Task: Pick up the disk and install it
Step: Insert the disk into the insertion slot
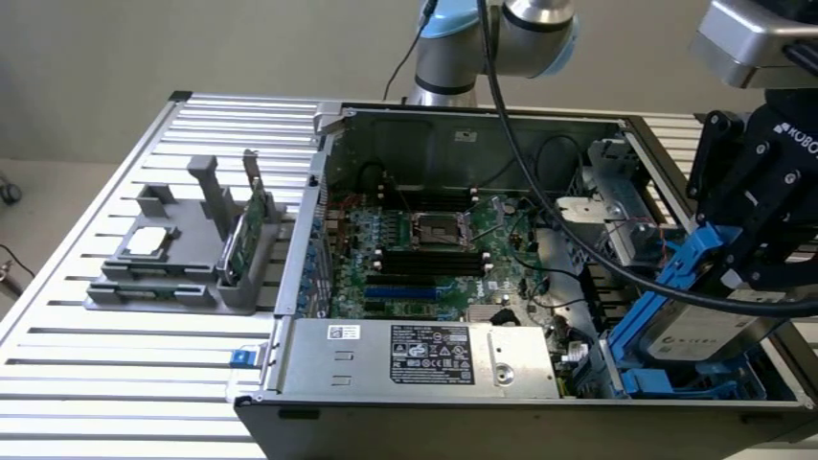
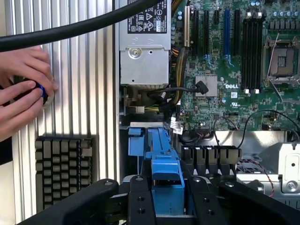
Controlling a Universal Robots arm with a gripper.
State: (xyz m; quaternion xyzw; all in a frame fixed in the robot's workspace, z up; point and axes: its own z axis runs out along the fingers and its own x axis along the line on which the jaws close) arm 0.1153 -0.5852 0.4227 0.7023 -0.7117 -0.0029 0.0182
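Claw (image 1: 731,261) is clamping the disk (image 1: 693,332) by its blue carrier and holding it tilted, lower end dipping toward the blue drive bay (image 1: 643,381). That's in the open case's (image 1: 422,113) corner on the exterior view's right, beside the power supply (image 1: 428,355). A person's hand (image 2: 22,96) is pinching something small over the counter (image 2: 79,98) next to the case.

Open computer case (image 1: 466,120) sits on the slatted tabletop (image 1: 115,383), motherboard (image 1: 428,254) exposed, power supply (image 1: 422,355) up front, grey holder (image 1: 167,276) with an upright green card (image 1: 243,235) just beside it.
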